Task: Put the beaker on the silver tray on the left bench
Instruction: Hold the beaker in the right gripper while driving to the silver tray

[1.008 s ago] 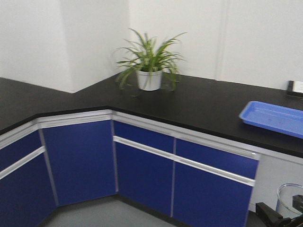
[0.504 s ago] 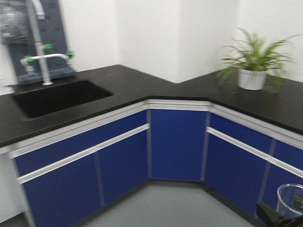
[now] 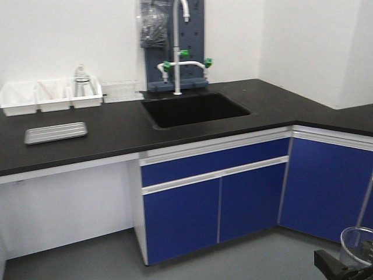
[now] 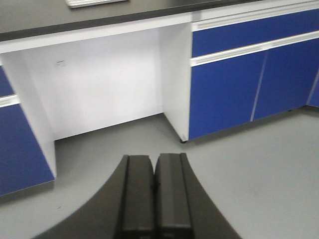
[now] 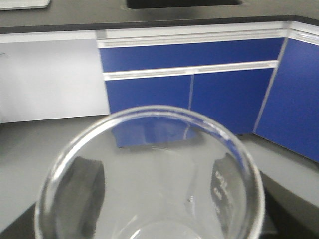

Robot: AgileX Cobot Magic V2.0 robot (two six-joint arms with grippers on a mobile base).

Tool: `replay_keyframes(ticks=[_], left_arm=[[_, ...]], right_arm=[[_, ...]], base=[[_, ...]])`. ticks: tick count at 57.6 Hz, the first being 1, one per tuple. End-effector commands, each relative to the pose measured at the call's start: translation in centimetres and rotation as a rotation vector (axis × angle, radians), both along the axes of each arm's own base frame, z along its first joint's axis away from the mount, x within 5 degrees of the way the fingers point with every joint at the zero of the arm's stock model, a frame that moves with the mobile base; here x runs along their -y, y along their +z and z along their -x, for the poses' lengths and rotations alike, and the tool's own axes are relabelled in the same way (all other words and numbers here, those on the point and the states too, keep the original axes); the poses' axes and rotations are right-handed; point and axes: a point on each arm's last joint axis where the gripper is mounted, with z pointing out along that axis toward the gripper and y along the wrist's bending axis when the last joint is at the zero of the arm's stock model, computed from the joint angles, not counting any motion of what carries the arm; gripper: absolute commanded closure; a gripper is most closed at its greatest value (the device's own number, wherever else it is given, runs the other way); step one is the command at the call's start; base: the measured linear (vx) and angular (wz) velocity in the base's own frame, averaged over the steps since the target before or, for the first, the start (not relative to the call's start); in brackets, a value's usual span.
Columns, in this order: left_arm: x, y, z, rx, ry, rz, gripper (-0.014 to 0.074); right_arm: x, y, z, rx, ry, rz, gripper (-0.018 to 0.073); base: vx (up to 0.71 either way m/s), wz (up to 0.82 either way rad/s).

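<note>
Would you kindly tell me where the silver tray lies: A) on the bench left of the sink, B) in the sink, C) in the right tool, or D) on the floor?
A: the front view shows the tray flat on the black bench, left of the sink.

White bins (image 3: 52, 96) line the wall beside the black sink (image 3: 195, 109) and faucet (image 3: 176, 52).

One silver tray (image 3: 56, 132), three white bins (image 3: 53, 99), one sink (image 3: 195, 109), one faucet (image 3: 176, 52), one beaker (image 3: 356, 245).
</note>
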Motion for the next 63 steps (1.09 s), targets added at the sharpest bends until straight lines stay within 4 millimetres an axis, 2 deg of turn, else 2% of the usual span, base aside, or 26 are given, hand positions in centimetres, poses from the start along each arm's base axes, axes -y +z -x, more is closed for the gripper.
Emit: replay_keyframes(ticks=[1,33,63], left_arm=[[0.06,-0.16,-0.14,0.067,-0.009,0.003,0.0595],[0.06,-0.16,-0.14,0.067,-0.009,0.003,0.0595],[0.06,-0.16,-0.14,0.067,-0.009,0.003,0.0595]], right_arm=[[-0.41,1.48,-0.16,0.076,0.042,-0.020,0.0566],[-0.41,1.48,-0.16,0.076,0.042,-0.020,0.0566],[-0.41,1.48,-0.16,0.076,0.042,-0.020,0.0566]], base=[[0.01,0.39],[0.13,0.48],[0.27,0.44]])
